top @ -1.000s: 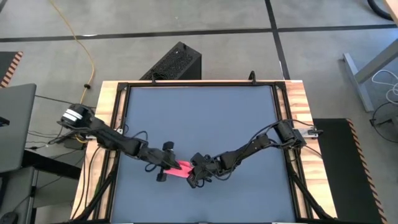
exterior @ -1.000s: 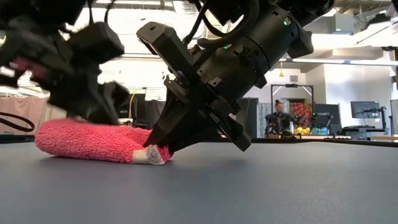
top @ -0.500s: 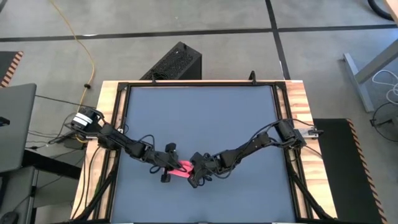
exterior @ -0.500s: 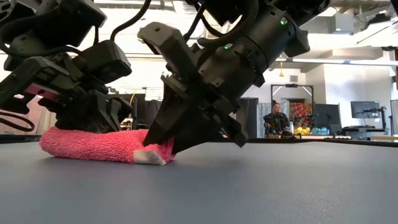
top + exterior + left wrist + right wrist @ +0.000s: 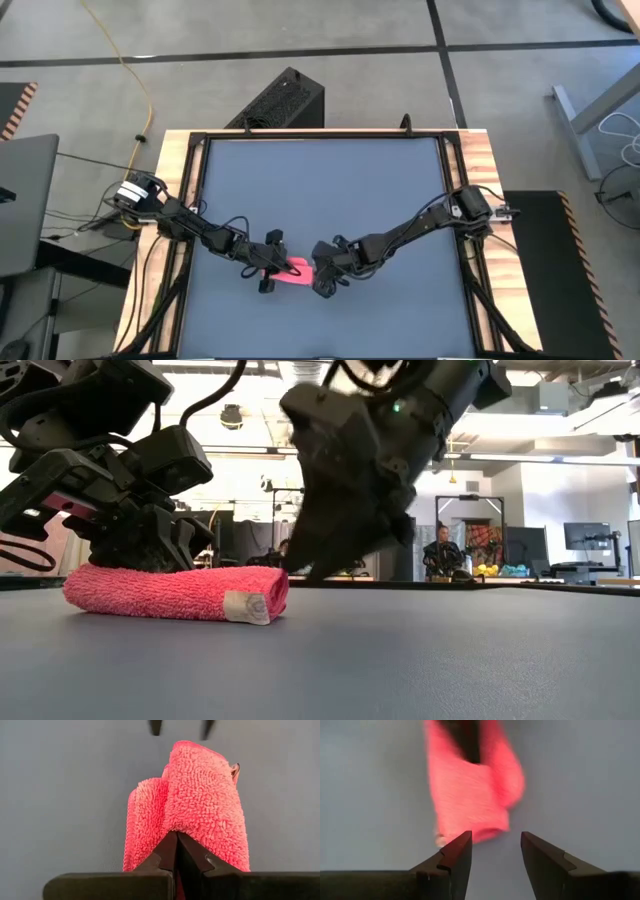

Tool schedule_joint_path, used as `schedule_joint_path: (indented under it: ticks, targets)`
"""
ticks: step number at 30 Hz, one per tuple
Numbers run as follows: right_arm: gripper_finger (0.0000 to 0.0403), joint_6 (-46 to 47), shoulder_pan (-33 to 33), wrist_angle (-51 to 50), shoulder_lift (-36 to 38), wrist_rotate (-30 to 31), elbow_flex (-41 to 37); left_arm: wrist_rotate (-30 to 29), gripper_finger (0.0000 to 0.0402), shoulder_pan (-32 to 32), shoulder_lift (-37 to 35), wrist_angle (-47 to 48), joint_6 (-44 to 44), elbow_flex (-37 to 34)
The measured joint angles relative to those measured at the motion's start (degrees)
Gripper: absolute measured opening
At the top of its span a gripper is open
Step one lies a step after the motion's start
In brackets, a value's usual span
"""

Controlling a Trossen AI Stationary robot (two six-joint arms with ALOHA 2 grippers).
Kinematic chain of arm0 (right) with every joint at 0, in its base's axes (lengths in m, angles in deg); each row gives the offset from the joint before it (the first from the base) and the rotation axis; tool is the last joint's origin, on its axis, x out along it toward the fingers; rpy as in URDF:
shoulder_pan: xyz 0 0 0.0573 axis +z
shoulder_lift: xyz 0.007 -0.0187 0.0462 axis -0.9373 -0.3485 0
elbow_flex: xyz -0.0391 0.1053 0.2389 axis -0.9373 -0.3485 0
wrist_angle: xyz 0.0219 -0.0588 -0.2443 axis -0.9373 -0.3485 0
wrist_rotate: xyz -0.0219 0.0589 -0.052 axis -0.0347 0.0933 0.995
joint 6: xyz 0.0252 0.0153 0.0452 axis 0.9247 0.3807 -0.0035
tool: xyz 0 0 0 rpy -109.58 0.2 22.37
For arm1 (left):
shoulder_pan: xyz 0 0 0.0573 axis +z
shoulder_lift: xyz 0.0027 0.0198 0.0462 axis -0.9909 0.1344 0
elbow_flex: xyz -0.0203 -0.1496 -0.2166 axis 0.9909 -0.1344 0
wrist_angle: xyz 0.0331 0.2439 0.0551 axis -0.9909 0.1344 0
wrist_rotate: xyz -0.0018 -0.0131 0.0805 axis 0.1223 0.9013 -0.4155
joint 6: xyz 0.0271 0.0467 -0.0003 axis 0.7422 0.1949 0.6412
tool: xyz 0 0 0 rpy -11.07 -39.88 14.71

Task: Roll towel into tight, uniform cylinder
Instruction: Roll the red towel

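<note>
A: Pink cloth is seen rolled on the dark table [image 5: 330, 190], a little to the front of its middle, about midway along. Is the towel [image 5: 165, 592] held?

B: It is pinched near its middle by the left gripper [image 5: 176, 851], whose fingers are pressed together on it. A white tag [image 5: 246, 606] is shown at one end.

A: And the right gripper [image 5: 491, 851]?

B: It is found just beside the tag end, lifted off the table, with its fingers [image 5: 456, 856] spread and nothing between them. The towel is not touched by it.
</note>
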State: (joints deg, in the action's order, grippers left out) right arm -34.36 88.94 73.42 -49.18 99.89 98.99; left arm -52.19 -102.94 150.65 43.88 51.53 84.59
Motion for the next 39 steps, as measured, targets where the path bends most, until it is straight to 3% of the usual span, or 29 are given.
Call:
schedule_joint_path:
  ticks: [6, 11, 13, 19, 24, 30, 34, 39]
  targets:
    - [0.0195, -24.7, 4.5, 10.3, -0.7, 0.9, 0.1, 0.4, 0.0000, 0.0, 0.0, 0.5, 0.0, 0.0]
    - [0.0196, -41.6, 8.7, 14.8, -2.7, 14.8, 0.0, 1.2, 0.0000, 0.0, 0.0, 0.5, 0.0, -0.1]
    - [0.0198, -45.0, 9.0, 17.5, -3.7, 16.5, 0.2, 1.4, 0.0000, 0.0, 0.0, 0.5, 0.0, -0.1]
    - [0.0200, -47.3, 8.5, 18.0, -8.4, 16.9, 0.0, 1.7, 0.0000, 0.0, 0.1, 0.6, 0.1, -0.1]
    - [0.0198, -51.2, 7.7, 20.5, -10.7, 24.3, 0.2, 2.6, 0.0000, 0.1, 0.1, 0.7, 0.2, -0.1]
    - [0.0183, -52.1, 7.6, 19.8, -10.9, 26.3, 0.3, 4.3, 0.0000, 0.2, 0.1, 0.8, 0.5, -0.1]
    - [0.0132, -50.7, 6.7, 19.4, -10.9, 24.3, 0.3, 5.1, 0.0000, 0.5, -0.6, 0.9, 0.7, -0.1]
    - [0.0032, -43.8, 4.5, 18.8, -10.8, 15.0, 0.3, 6.2, 0.0000, 0.4, -6.2, 7.1, 2.6, -0.3]
